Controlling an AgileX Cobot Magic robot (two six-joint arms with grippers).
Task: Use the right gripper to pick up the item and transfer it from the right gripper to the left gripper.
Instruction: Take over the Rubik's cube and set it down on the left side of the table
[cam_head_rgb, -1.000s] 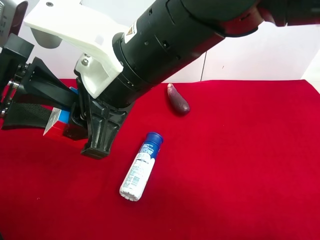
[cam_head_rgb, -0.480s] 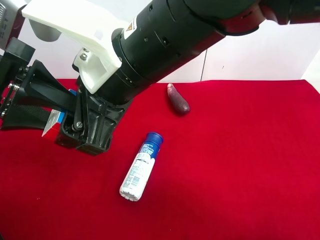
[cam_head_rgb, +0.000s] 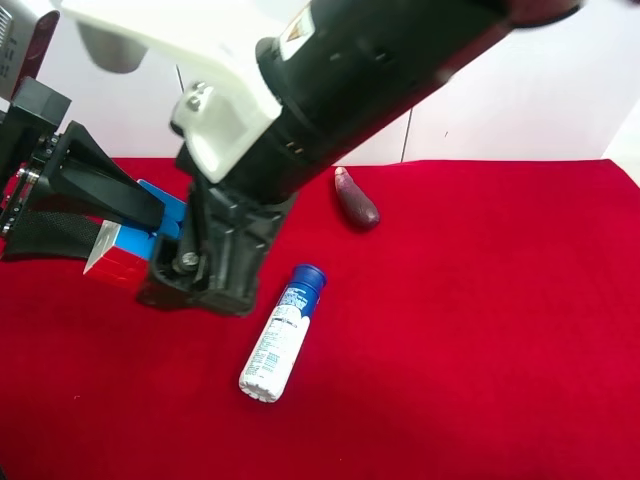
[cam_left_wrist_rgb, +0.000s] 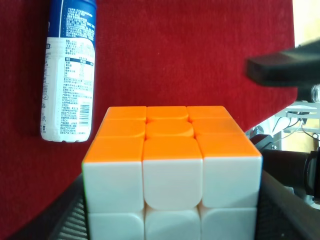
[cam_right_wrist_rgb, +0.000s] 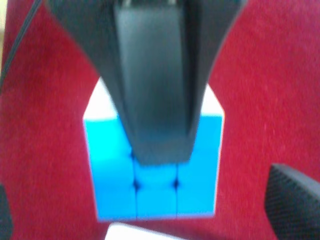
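Note:
The item (cam_head_rgb: 122, 240), a puzzle cube, hangs well above the red cloth at the exterior high view's left. My left gripper (cam_head_rgb: 140, 222) with wedge fingers is shut on it. In the left wrist view the item (cam_left_wrist_rgb: 172, 150) shows orange and white faces and fills the space between my left gripper's (cam_left_wrist_rgb: 172, 210) fingers. In the right wrist view a wedge finger (cam_right_wrist_rgb: 152, 90) lies across the item's blue face (cam_right_wrist_rgb: 110, 170). My right gripper (cam_right_wrist_rgb: 150, 210) is open, its pads apart from the item. Its black jaws (cam_head_rgb: 195, 290) hang beside the item.
A white bottle with a blue cap (cam_head_rgb: 282, 332) lies on the red cloth (cam_head_rgb: 480, 330) just right of the right gripper. It also appears as the bottle (cam_left_wrist_rgb: 70, 70) in the left wrist view. A dark purple eggplant-like object (cam_head_rgb: 356, 198) lies farther back.
The right gripper's jaws have spread open and let go of the cube, and that arm has shifted slightly rightward. The left gripper keeps hold of the cube.

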